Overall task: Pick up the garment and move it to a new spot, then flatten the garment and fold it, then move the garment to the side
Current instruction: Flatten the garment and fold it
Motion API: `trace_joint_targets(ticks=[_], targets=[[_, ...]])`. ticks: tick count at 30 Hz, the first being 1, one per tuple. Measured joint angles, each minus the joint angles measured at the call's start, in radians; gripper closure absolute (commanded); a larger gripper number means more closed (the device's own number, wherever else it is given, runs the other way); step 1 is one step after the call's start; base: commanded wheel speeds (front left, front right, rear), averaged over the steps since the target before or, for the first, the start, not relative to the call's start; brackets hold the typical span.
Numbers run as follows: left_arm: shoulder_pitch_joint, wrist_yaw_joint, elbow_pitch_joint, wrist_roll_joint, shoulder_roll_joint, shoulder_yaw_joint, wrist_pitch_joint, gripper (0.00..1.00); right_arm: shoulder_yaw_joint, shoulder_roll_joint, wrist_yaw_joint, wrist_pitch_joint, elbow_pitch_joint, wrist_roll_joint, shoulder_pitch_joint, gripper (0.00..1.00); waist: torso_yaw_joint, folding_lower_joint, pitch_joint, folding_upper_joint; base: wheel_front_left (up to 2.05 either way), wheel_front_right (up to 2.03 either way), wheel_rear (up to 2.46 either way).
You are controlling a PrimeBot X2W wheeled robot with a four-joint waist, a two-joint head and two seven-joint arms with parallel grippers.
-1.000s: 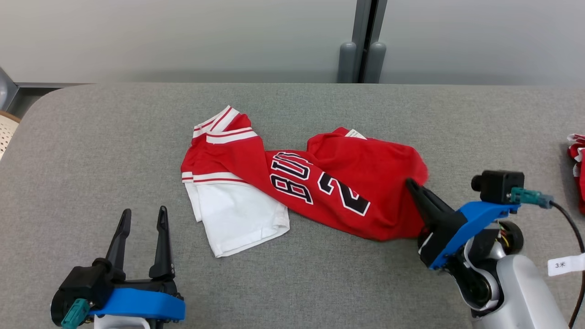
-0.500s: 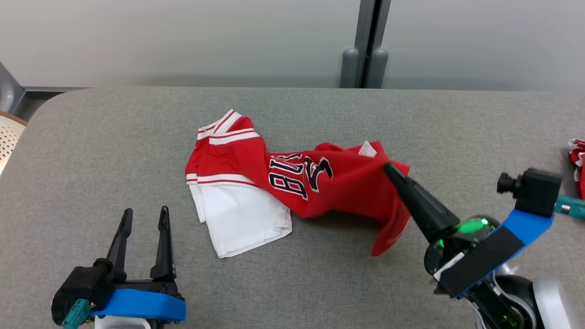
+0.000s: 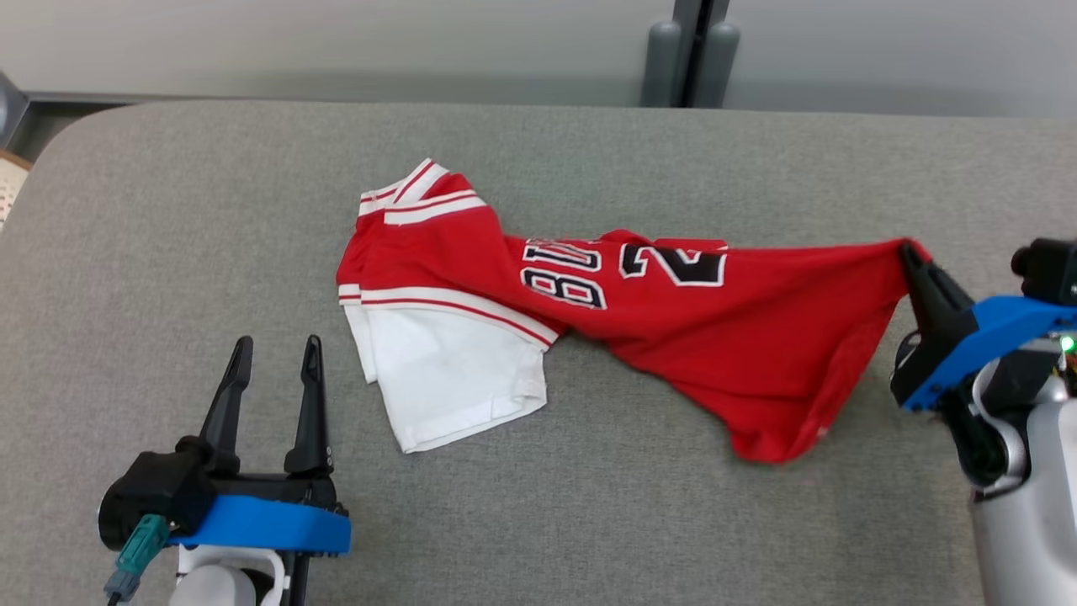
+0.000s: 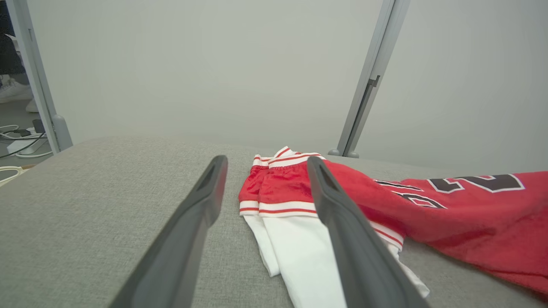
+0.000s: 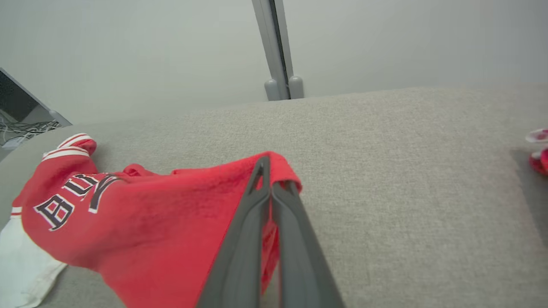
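The right tool point(image 3: 910, 252) has its 2 fingers pressed together on one corner of the red and white garment point(image 3: 690, 328) and holds this corner up at the right side of the grey worktop point(image 3: 168, 219). The rest of the garment lies across the middle. The left tool point(image 3: 278, 345) is spread, near the white part but apart from it.

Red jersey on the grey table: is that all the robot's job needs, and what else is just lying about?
In the job:
red and white garment
right gripper, shut on its corner
left gripper, open, apart from it

Lying about:
small red and white cloth, off to the right on the table
cables on the floor
grey post behind the table
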Motion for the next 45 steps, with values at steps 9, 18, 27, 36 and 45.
trace_joint_targets(ticks=[9, 18, 27, 36, 45], targets=[[-0.046, 0.000, 0.003, -0.004, -0.002, -0.017, 0.000, 0.00, 0.022, -0.044, 0.000, -0.218, 0.266, -0.112, -0.192, 0.00, 0.053, 0.0001, 0.055, 0.0000, 0.00, 0.00, 0.00], [-0.026, 0.000, 0.008, 0.003, -0.006, 0.004, 0.000, 0.00, -0.001, 0.013, 0.000, -0.140, 0.291, -0.078, -0.133, 0.00, 0.036, 0.0001, 0.019, 0.0000, 0.00, 0.00, 0.00], [0.006, 0.000, -0.002, 0.007, -0.004, 0.023, 0.000, 0.00, 0.020, 0.083, 0.000, 0.114, -0.181, -0.039, 0.181, 0.00, -0.015, -0.0002, -0.016, 0.0000, 0.00, 0.00, 0.00], [0.013, 0.000, 0.002, 0.007, -0.002, 0.022, 0.000, 0.00, 0.086, 0.087, 0.000, 0.268, -0.360, -0.072, 0.298, 0.00, -0.029, -0.0002, -0.033, 0.0000, 0.00, 0.00, 0.00], [0.018, 0.000, 0.012, 0.003, 0.006, 0.001, 0.000, 0.00, 0.106, 0.087, 0.000, 0.400, -0.187, -0.194, 0.120, 0.00, -0.006, -0.0002, -0.047, 0.0000, 0.00, 0.00, 0.00]])
